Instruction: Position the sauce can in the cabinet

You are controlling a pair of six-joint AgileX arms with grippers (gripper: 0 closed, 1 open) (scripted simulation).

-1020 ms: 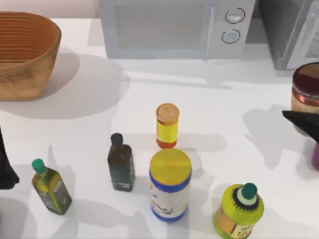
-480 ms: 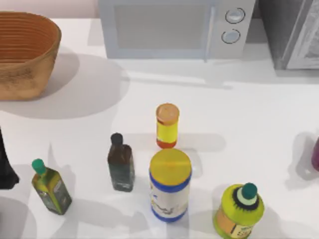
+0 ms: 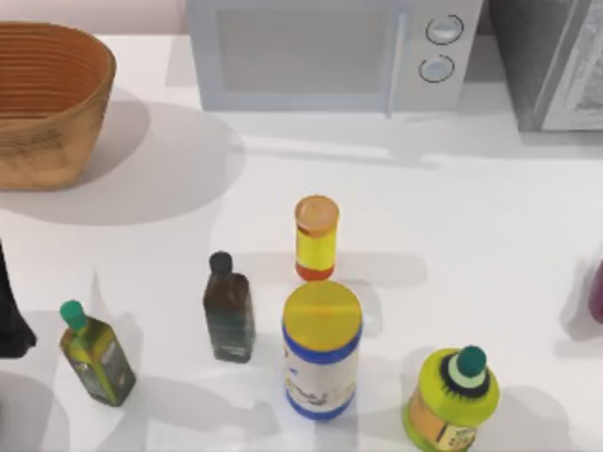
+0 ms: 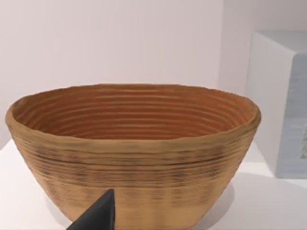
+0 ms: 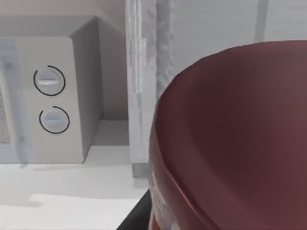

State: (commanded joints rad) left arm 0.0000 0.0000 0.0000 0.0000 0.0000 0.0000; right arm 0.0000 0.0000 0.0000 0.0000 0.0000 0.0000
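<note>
1. The sauce can (image 5: 230,139) sits right up against the right wrist camera, its dark maroon top tilted across that view.
2. Behind the can stands the cabinet (image 5: 144,86), its grey speckled wall and pale door upright, with the microwave (image 5: 53,96) just beside it.
3. From above, the cabinet (image 3: 551,61) is at the far right corner of the surface (image 3: 452,217), with a clear gap between it and the microwave (image 3: 330,52).
4. A dark sliver below the can in the right wrist view is probably part of the right claw; I cannot tell whether it is open or closed, nor whether it has the can.
5. The left arm (image 3: 11,315) is parked at the left edge of the surface, well away from the microwave.
6. The left claw's dark fingertip (image 4: 98,215) pokes up in front of the basket (image 4: 134,153); how far it is open I cannot tell.
7. The basket (image 3: 47,99) sits left of the microwave.
8. In front of the microwave stand a yellow bottle (image 3: 316,237), a blue-banded canister (image 3: 321,348), a dark bottle (image 3: 228,309), a green-capped bottle (image 3: 94,356) and a lime jar (image 3: 452,400).
</note>
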